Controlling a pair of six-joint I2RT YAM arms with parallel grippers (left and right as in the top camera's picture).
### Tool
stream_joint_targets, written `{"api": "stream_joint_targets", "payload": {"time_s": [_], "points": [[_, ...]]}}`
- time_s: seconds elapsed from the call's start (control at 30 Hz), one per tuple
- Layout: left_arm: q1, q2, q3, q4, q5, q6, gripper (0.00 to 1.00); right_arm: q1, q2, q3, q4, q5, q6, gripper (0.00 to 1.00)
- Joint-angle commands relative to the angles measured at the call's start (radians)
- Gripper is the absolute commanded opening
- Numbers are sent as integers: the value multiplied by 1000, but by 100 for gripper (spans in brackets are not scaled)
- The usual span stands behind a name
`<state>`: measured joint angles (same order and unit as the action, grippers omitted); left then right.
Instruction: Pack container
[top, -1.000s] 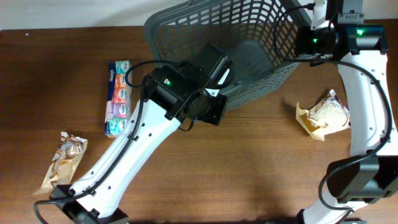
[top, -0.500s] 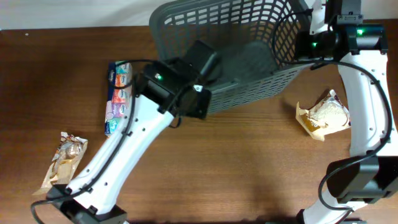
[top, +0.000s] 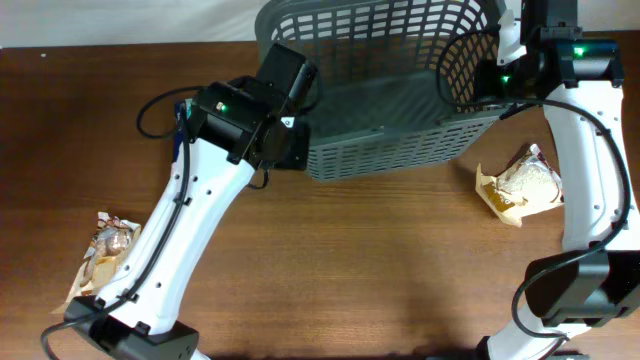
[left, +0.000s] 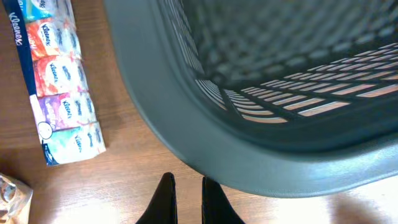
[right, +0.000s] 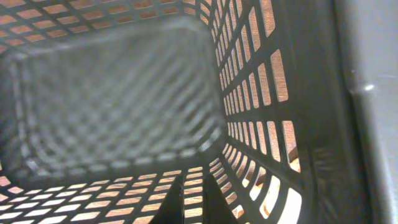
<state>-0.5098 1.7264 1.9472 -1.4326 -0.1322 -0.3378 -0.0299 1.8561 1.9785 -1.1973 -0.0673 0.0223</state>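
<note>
The container, a dark grey lattice basket (top: 380, 100), stands at the back of the table with its front wall facing me. It also shows in the left wrist view (left: 186, 124) and the right wrist view (right: 112, 93). My left gripper (top: 300, 75) is at the basket's left end, outside the rim. Its fingers (left: 185, 196) are nearly together over bare wood with nothing between them. My right gripper (top: 490, 80) is at the basket's right end. Its fingers (right: 194, 199) reach inside the basket, close together, with only lattice showing through the gap.
A pack of tissues (left: 56, 81) lies left of the basket, mostly under my left arm in the overhead view. A clear snack bag (top: 105, 255) lies at the front left. A tan snack bag (top: 525, 185) lies right of the basket, beside my right arm.
The basket has swung from a slanted pose to lie level along the back edge and its near left corner has moved left. My left gripper has moved left and back. The right gripper has hardly moved.
</note>
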Motion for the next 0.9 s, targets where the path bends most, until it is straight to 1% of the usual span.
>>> {"api": "stream_joint_targets", "payload": {"time_s": [0.0, 0.13, 0.37, 0.5, 0.63, 0.73, 0.87], "points": [[4, -18, 16, -33, 24, -13, 2, 3, 3, 3, -10, 27, 0, 4], [3, -67, 16, -92, 35, -13, 2, 4, 4, 3, -2, 27, 0, 4], [2, -150, 16, -75, 41, -13, 2, 4, 3, 3, 5, 27, 1, 4], [-1, -148, 16, -64, 196, -13, 2, 4, 3, 3, 4, 27, 1, 4], [-38, -148, 16, -40, 197, -6, 2, 4, 3, 3, 4, 26, 2, 4], [-91, -145, 16, -34, 196, -3, 2, 4, 3, 3, 4, 19, 5, 4], [-113, -113, 10, -23, 174, 18, 2, 4, 3, 3, 4, 18, 5, 4]]}}
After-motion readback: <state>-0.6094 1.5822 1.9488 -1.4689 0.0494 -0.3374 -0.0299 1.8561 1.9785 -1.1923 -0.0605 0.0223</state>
